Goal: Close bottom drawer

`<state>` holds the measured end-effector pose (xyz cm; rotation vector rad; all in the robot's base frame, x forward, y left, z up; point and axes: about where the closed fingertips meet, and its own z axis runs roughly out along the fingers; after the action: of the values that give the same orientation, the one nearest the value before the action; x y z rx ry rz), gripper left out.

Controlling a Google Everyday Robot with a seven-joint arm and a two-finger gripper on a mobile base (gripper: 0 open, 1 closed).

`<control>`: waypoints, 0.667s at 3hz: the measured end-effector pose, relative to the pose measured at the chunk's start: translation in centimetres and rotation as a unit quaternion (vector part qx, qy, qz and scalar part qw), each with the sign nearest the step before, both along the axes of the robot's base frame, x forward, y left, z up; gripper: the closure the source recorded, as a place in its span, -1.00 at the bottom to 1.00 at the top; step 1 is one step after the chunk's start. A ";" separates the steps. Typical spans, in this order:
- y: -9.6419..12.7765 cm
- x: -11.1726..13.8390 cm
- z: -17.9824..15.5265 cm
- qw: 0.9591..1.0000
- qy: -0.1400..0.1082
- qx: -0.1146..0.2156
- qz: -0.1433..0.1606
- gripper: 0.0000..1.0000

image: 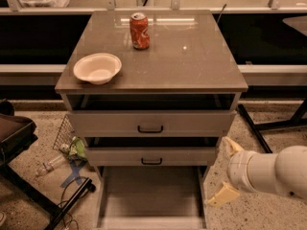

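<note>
- Bottom drawer [151, 195]: lowest of three in the grey cabinet [230, 87], pulled far out toward the camera. Its long shallow tray lies open and its front reaches the lower edge of the view.
- Gripper [226, 171]: just right of the bottom drawer's right side wall, low and near the floor. Its two pale yellow fingers [232, 145] are spread wide apart and hold nothing. Contact between the lower finger and the drawer cannot be told.
- Arm [273, 171]: thick, white, entering from the right edge.
- Middle drawer [151, 156]: black bar handle, standing slightly out from the cabinet.
- Top drawer [151, 122]: black bar handle, also slightly out, with a dark gap above it.
- Red can [139, 31]: upright on the cabinet top, toward the back.
- White bowl [98, 68]: on the cabinet top, near the front left corner, well apart from the can.
- Floor, left of the cabinet: wire basket [64, 132], plastic bottle [48, 166], blue tape cross [73, 172].
</note>
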<state>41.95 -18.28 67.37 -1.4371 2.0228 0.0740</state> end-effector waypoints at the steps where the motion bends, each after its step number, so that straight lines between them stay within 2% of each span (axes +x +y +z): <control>1: 0.4 -0.1 -2.3 1.000 0.001 0.011 0.001 -1.00; 2: -1.8 0.3 -9.1 1.000 -0.008 0.023 0.017 -0.96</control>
<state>42.30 -20.12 58.31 -1.4390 1.9714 0.1220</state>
